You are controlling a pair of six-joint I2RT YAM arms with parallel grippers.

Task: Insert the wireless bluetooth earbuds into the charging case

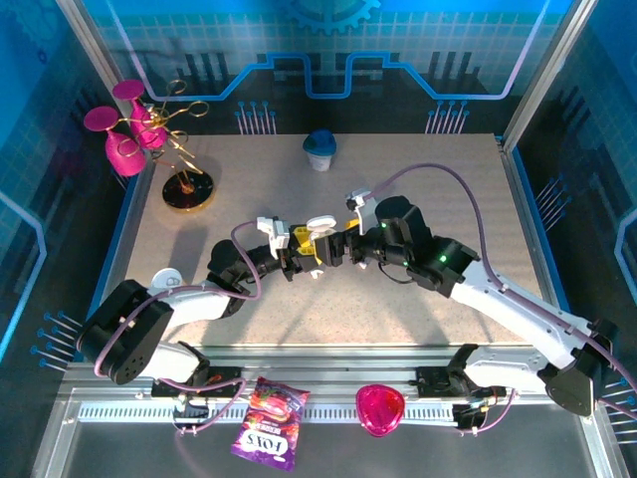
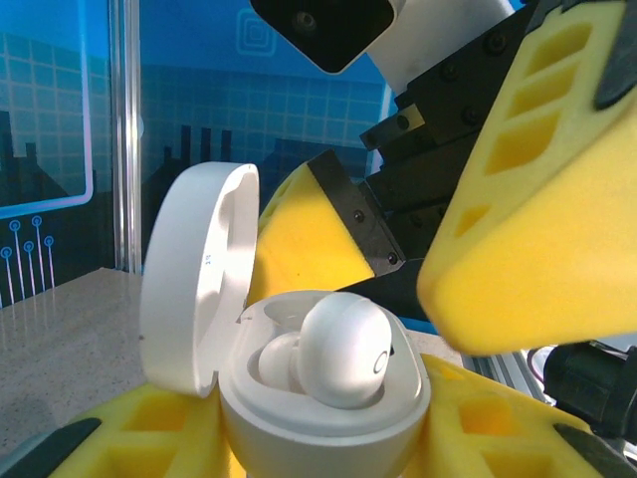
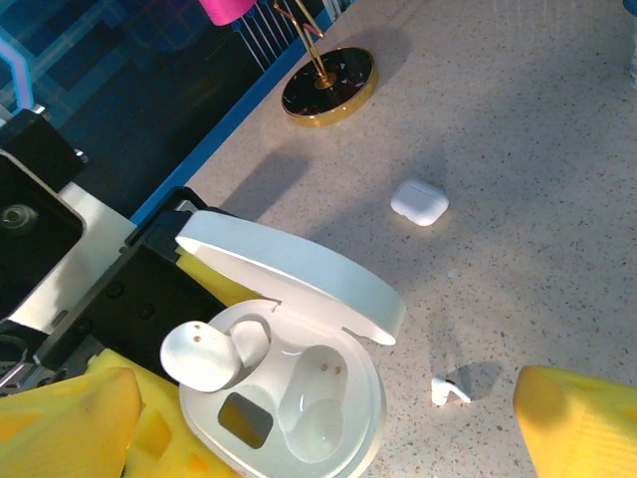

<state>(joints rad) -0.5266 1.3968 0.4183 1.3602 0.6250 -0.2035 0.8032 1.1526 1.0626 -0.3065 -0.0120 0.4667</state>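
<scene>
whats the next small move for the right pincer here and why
Probably nudge the small white plastic earbud down into its slot. It looks tilted and sits proud of the open white oval charging case, which the left pincer holds. The right pincer stands open close by. The second slot is empty, and another earbud lies on the speckled table.

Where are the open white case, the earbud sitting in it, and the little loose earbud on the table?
open white case [image 3: 309,274], right wrist view, on its lid.
earbud in the case [image 3: 199,354], right wrist view, on its rounded shell.
loose earbud [image 3: 446,389], right wrist view, on its body.
</scene>
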